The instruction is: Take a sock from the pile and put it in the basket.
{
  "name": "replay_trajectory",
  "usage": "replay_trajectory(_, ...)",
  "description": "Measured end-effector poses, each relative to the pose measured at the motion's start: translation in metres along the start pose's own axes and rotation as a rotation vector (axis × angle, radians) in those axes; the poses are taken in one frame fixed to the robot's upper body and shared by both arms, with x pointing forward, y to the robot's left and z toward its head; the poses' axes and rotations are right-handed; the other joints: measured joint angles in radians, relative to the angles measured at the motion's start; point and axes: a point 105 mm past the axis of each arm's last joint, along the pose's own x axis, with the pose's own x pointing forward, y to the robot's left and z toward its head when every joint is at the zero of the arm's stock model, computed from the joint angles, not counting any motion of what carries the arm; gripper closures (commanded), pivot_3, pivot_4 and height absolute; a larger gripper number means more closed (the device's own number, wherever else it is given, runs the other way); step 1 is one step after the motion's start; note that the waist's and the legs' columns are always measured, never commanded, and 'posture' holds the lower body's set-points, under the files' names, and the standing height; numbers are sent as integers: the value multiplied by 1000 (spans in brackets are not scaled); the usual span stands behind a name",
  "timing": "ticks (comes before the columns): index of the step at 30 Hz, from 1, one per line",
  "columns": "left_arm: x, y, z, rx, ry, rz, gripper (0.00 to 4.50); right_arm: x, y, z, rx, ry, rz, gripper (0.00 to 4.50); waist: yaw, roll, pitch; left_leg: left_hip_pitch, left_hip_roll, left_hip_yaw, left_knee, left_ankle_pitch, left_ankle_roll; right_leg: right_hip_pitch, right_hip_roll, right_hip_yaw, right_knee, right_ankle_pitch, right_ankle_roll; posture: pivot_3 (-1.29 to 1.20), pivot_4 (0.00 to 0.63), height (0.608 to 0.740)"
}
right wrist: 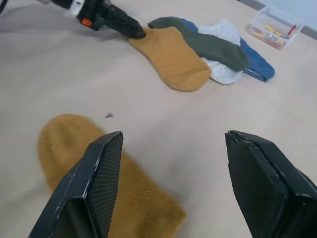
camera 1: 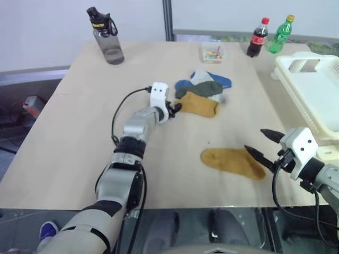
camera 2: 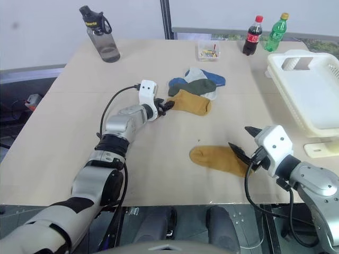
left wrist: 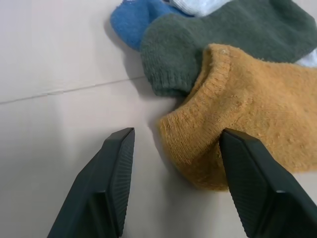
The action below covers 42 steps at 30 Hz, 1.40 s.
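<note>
**Mia:** Where is the small heap of soft socks in blue, dark green, pale white and mustard yellow (camera 1: 203, 91) sitting?

**Ben:** It is lying in the middle of the pale wooden table (camera 1: 69, 132), toward the far side. The big white plastic basket with slotted sides (camera 1: 312, 90) is waiting at about three o'clock from the pile, at the table's right edge.

**Mia:** What is the left gripper (left wrist: 173, 163) doing?

**Ben:** It is pointing at the fuzzy mustard-yellow sock at the front of the pile (camera 2: 192, 102). Its two black fingers are standing wide apart and holding nothing. One finger is sitting over the sock's ribbed cuff and the other is over bare table.

**Mia:** And the right gripper (right wrist: 171, 163)?

**Ben:** It is hanging open and empty too, over another mustard-yellow sock lying flat by itself (camera 1: 233, 162), at about five o'clock from the pile.

**Mia:** How is the sock going to feel?

**Ben:** I am thinking light, soft and floppy. It is not going to break or slip much. The thick cuff edge is looking like the best spot to pinch, because it bunches up.
</note>
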Motion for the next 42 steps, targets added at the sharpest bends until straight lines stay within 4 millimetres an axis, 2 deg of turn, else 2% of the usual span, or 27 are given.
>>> replay_trajectory(6, 0, 3, -2, 7, 9, -49, 1670, -2, 2, -3, 4, 13, -4, 1126, 1, 0, 0, 1, 0, 1, 0, 0, 0, 0, 0, 0, 2, 0, 0, 0, 150, 740)
replay_trajectory(9, 3, 0, -3, 17, 9, -80, 2447, -2, 3, -2, -3, 11, -7, 1073, 5, 0, 0, 2, -1, 1, 0, 0, 0, 1, 0, 0, 3, 0, 0, 0, 150, 740)
replay_trajectory(12, 4, -1, -5, -20, 3, -105, 3890, -3, 4, -3, -2, 14, -7, 1073, 5, 0, 0, 1, -1, 1, 1, 0, 0, 1, -1, 0, 3, 0, 0, 0, 150, 740)
replay_trajectory(14, 2, 1, -6, -64, 7, -114, 4354, -4, 5, -3, -3, 15, -6, 1073, 3, 0, 0, 1, -1, 0, 0, 0, 0, 1, -1, 0, 3, 0, 0, 0, 150, 740)
replay_trajectory(18, -13, 8, -13, -99, 21, -146, 4354, -6, 5, -1, -11, 11, -11, 1073, -10, 0, 0, 2, 0, 0, 0, 0, 0, 0, -1, 1, 3, 0, 0, 0, 150, 740)
replay_trajectory(19, -32, 12, -20, -125, 35, -175, 4354, -7, 4, -1, -9, 15, -14, 1073, -22, 0, 0, 2, 2, 0, 0, 0, 0, 0, -1, 1, 4, 0, 0, 0, 150, 740)
replay_trajectory(20, -34, 12, -22, -130, 43, -177, 4354, -7, 4, -1, -9, 14, -13, 1073, -21, 0, 0, 3, 2, 1, 0, 0, 0, 0, -1, 1, 4, 0, 0, 0, 150, 740)
replay_trajectory(27, -100, 6, -51, -238, 126, -232, 4354, 2, 7, 6, -18, -13, 52, 1073, -19, 0, 0, 5, 5, 2, -1, 0, 0, 0, 0, 3, 6, 0, -1, 0, 150, 740)
replay_trajectory(30, -121, 4, -58, -255, 149, -253, 3526, 2, 9, 6, -12, -16, 72, 1073, -17, 0, 0, 5, 5, 2, 0, 0, 0, 0, -1, 3, 6, 0, -1, 0, 150, 740)
replay_trajectory(31, -126, 4, -58, -270, 146, -264, 3085, 2, 9, 6, -9, -16, 78, 1073, -14, -1, 0, 4, 5, 2, 0, 0, 0, 0, -1, 3, 6, 0, -1, 0, 150, 740)
replay_trajectory(32, -127, 3, -56, -275, 143, -271, 2785, 2, 10, 6, -7, -17, 81, 1073, -11, -1, 0, 4, 4, 1, 0, 0, 0, 0, -1, 3, 6, 0, -1, 0, 150, 740)
replay_trajectory(34, -130, 3, -50, -267, 127, -274, 1902, 4, 11, 7, -2, -24, 97, 1073, -6, -1, 0, 5, 4, 2, 0, 0, 0, 1, -1, 3, 6, 0, -1, 0, 150, 740)
replay_trajectory(38, -128, 10, -39, -216, 110, -255, 1902, 4, 11, 7, 5, -26, 108, 1073, -4, -1, 0, 5, 3, 2, 0, 0, 0, 1, 0, 3, 6, 0, -1, 0, 150, 740)
replay_trajectory(42, -108, 9, -46, -158, 155, -255, 1902, 3, 13, 5, 4, -19, 118, 1073, 3, -1, 0, 4, 1, 2, 0, 0, 0, 1, -1, 3, 5, 0, -1, 0, 150, 740)
